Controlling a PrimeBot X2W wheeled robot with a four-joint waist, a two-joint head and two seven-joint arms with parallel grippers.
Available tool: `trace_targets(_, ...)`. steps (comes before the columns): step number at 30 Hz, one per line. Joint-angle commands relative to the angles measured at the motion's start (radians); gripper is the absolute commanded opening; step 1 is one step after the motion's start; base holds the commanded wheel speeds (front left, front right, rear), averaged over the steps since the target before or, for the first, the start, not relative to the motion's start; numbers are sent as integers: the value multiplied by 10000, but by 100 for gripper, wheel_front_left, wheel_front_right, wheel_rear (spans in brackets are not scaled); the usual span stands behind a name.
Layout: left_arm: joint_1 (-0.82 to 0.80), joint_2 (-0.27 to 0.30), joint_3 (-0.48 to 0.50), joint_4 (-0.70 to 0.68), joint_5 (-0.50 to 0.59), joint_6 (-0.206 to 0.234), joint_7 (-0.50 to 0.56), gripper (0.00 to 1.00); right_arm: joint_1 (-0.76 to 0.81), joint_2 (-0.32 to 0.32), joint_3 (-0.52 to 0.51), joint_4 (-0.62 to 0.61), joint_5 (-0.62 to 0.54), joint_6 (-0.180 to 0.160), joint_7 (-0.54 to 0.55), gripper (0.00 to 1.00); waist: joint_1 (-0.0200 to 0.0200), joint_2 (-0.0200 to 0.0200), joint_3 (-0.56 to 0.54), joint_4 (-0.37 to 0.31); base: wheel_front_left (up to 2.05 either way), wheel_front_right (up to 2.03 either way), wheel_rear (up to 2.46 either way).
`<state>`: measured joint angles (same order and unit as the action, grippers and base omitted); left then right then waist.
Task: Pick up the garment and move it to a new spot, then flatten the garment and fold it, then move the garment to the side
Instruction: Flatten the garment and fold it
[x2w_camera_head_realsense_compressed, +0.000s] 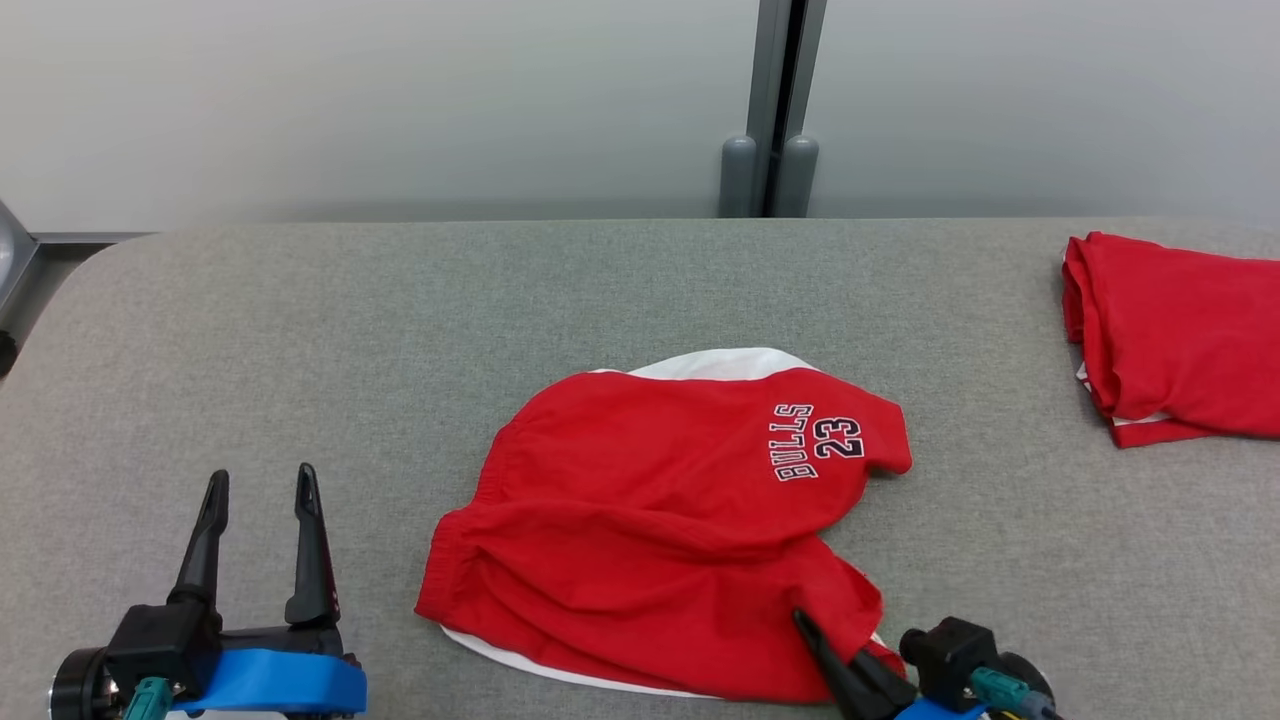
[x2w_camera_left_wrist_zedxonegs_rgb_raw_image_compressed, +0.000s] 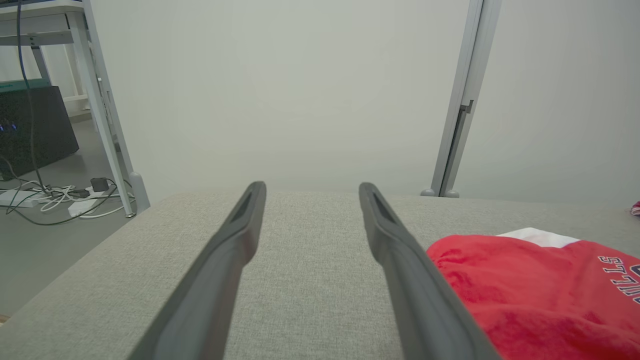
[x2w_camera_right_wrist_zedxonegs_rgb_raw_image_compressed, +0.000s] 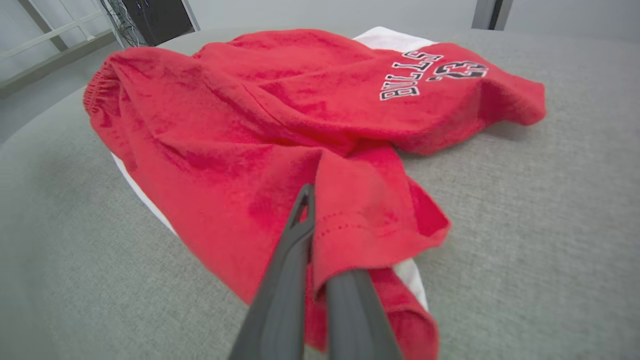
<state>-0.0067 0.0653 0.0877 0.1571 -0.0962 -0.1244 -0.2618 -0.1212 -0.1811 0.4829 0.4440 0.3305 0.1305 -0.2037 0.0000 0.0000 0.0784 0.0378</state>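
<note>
The garment (x2w_camera_head_realsense_compressed: 650, 500) is a pair of red shorts with white trim and "BULLS 23" lettering, lying crumpled in the middle of the grey padded table (x2w_camera_head_realsense_compressed: 400, 320). My right gripper (x2w_camera_head_realsense_compressed: 805, 622) is shut on the garment's near right hem. In the right wrist view, the red cloth (x2w_camera_right_wrist_zedxonegs_rgb_raw_image_compressed: 250, 125) drapes over one finger of this gripper (x2w_camera_right_wrist_zedxonegs_rgb_raw_image_compressed: 315, 200) and hides its tip. My left gripper (x2w_camera_head_realsense_compressed: 262, 475) stands open at the lower left, apart from the cloth. Between its spread fingers (x2w_camera_left_wrist_zedxonegs_rgb_raw_image_compressed: 312, 187) is bare table, with the garment (x2w_camera_left_wrist_zedxonegs_rgb_raw_image_compressed: 540, 290) just to its right.
A second red cloth (x2w_camera_head_realsense_compressed: 1180, 330) lies folded at the table's far right edge. A grey post (x2w_camera_head_realsense_compressed: 770, 150) stands behind the table against a pale wall. Left of the table there are a shelf frame (x2w_camera_left_wrist_zedxonegs_rgb_raw_image_compressed: 100, 100) and cables (x2w_camera_left_wrist_zedxonegs_rgb_raw_image_compressed: 60, 197) on the floor.
</note>
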Motion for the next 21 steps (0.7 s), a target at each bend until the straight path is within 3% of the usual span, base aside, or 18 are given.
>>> trace_targets(1,-26,0,33,35,48,-74,-42,100,-32,18,237,-114,197,6,12,0,0,0,-50,-42,0,0,0)
trace_targets(13,77,-25,-23,125,-10,-86,-41,100,1204,-972,1932,-2891,2460,6,1792,0,0,0,-245,-453,0,0,0)
trace_targets(21,89,-32,-48,89,18,-69,-42,100,1963,-1302,1922,-4629,3456,6,2875,0,0,0,-269,-629,0,0,0)
